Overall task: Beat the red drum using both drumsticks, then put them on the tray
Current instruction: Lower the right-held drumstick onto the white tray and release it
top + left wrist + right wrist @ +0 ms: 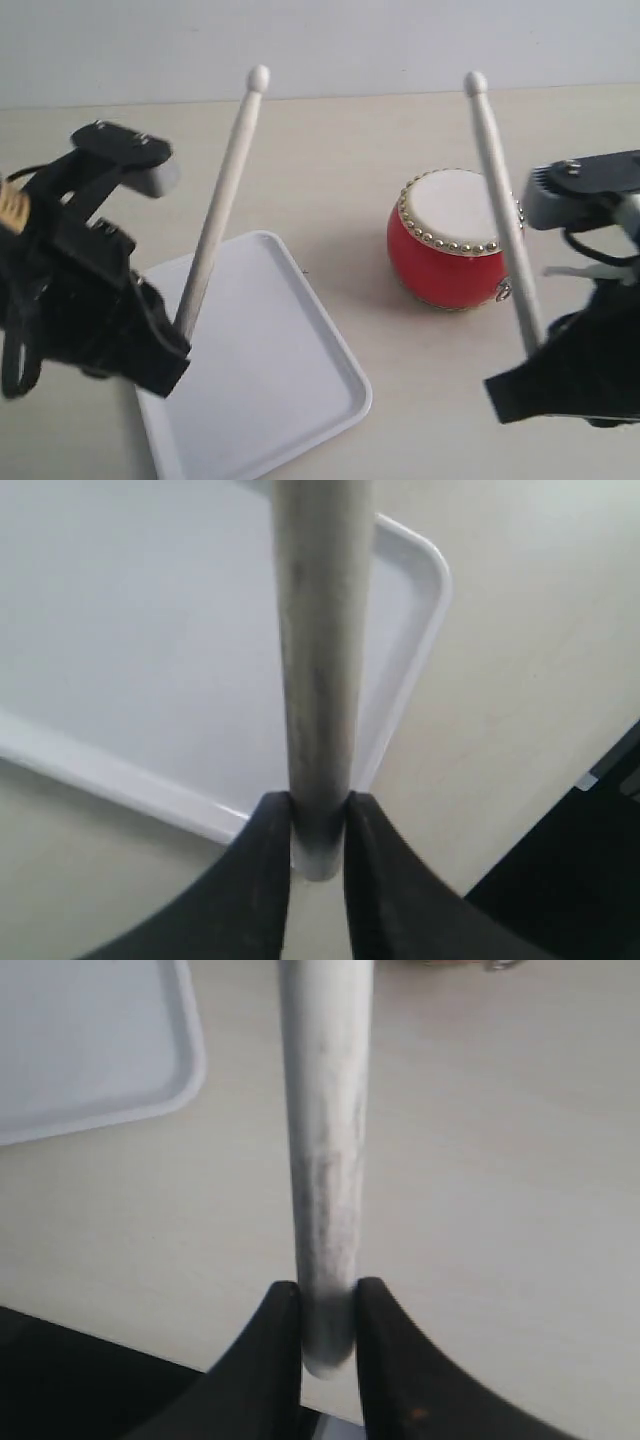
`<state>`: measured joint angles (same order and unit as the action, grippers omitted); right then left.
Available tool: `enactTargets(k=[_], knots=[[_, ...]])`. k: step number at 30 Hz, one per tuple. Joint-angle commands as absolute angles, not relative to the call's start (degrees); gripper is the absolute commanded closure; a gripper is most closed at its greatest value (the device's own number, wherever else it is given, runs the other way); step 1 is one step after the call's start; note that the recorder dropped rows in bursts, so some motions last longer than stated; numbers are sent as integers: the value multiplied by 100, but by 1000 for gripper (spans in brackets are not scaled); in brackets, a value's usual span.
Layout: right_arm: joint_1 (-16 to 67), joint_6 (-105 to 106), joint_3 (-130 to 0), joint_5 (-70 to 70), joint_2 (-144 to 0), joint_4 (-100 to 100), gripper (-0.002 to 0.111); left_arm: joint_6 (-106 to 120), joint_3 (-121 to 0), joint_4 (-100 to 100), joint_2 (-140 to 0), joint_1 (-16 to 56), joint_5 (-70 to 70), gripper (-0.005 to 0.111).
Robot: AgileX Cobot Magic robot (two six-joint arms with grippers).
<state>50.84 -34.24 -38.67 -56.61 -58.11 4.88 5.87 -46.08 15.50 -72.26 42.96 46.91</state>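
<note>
- Black left end effector [318, 825] clamps the pale, round-tipped wooden left drumstick [222, 205] over the white rimmed tray [275, 385].
- Right end effector [328, 1305] clamps the right drumstick [498, 200].
- Glossy red drum [445, 275], brass-studded cream head, stands on the counter [340, 150] beside the tray.

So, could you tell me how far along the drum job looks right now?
Grasping looks done: the left hand grips one drumstick raised over the tray, and the right hand grips the other drumstick tip up near the red drum. Neither tip touches the drumhead now; whether beating has happened cannot be told. Left: placing both sticks on the tray.
</note>
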Motion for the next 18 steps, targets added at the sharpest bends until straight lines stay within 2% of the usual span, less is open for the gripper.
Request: enactTargets(k=[1, 10, 18], knots=[[5062, -2823, -4327, -5021, -6623, -105, 108, 388, -3424, 1720, -6480, 4274, 3799, 107], [5062, -2026, -4961, -4793, -7482, -413, 108, -210, -2446, 1734, -5179, 4274, 2561, 107], [5062, -820, -5450, -4704, -8297, -881, 108, -776, -2401, 1734, -5247, 4265, 2322, 107]])
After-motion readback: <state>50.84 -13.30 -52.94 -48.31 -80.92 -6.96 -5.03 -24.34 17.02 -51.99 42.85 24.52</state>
